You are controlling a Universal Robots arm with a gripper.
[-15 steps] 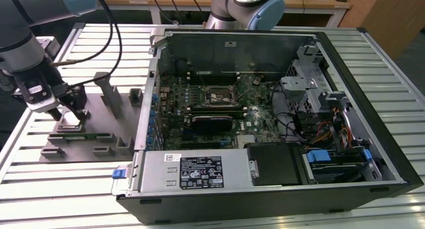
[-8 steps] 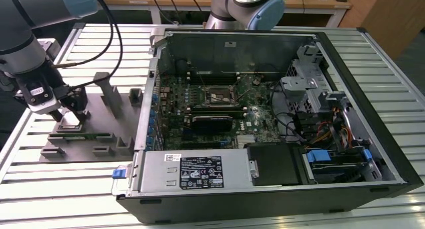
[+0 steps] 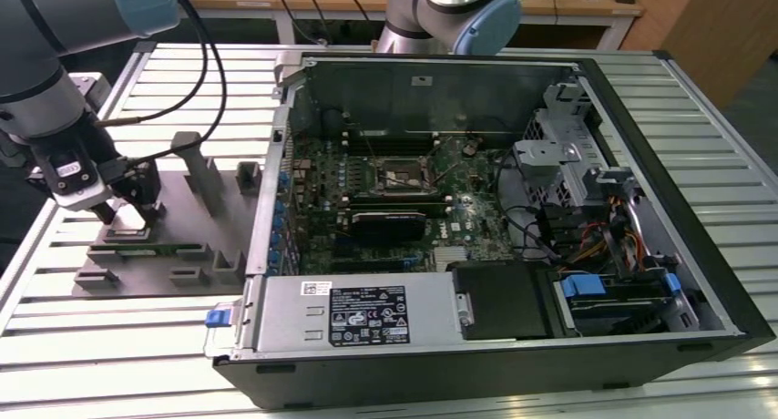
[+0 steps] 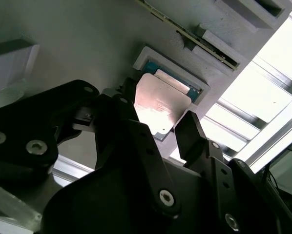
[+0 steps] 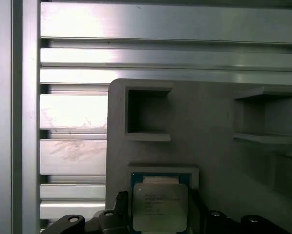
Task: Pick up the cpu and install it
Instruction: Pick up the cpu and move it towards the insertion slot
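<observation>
With the gripper (image 4: 158,109) closed on 2 opposite edges of the cpu (image 5: 159,207), lift level and straight above the grey tray (image 5: 214,117) recess.

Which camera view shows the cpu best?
The first wrist view: the cpu lies face-on there, its metal top plain in the grey tray. The second wrist view shows it slanted, partly behind the gripper. In the exterior view the gripper stands over its place on the tray.
</observation>
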